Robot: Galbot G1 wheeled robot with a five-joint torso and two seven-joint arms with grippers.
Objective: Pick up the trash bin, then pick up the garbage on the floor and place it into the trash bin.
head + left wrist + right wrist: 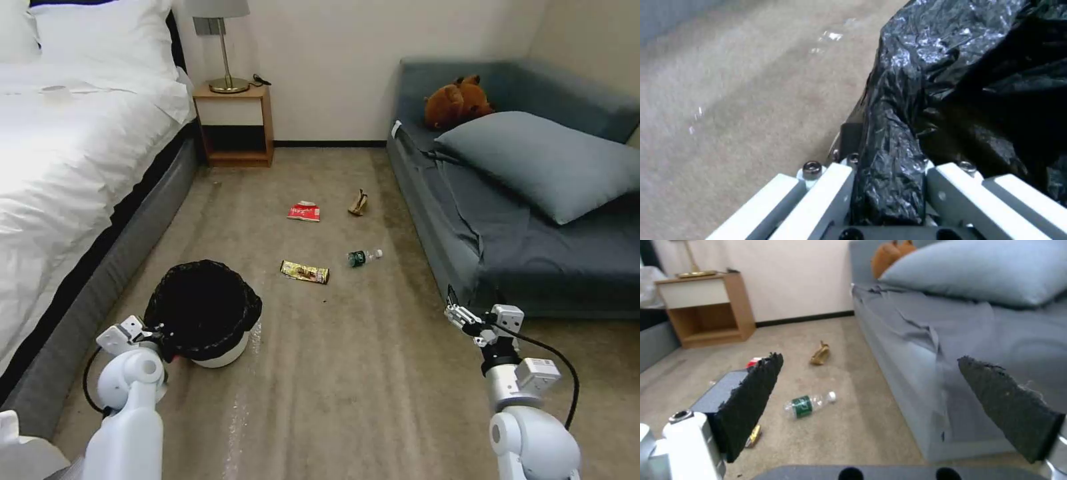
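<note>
White trash bin [220, 357], black-bag lined, upright nr bed-side carpet edge; garbage [305, 272] scattered mid-carpet.

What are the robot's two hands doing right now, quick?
Left end effector: closed on the trash bin rim.
Right end effector: open, holding nothing.

Left gripper [159, 337] clamped on the trash bin [220, 357] rim (bag pinched between fingers). Right gripper [889, 400] well apart from bin, pads spread wide.
</note>
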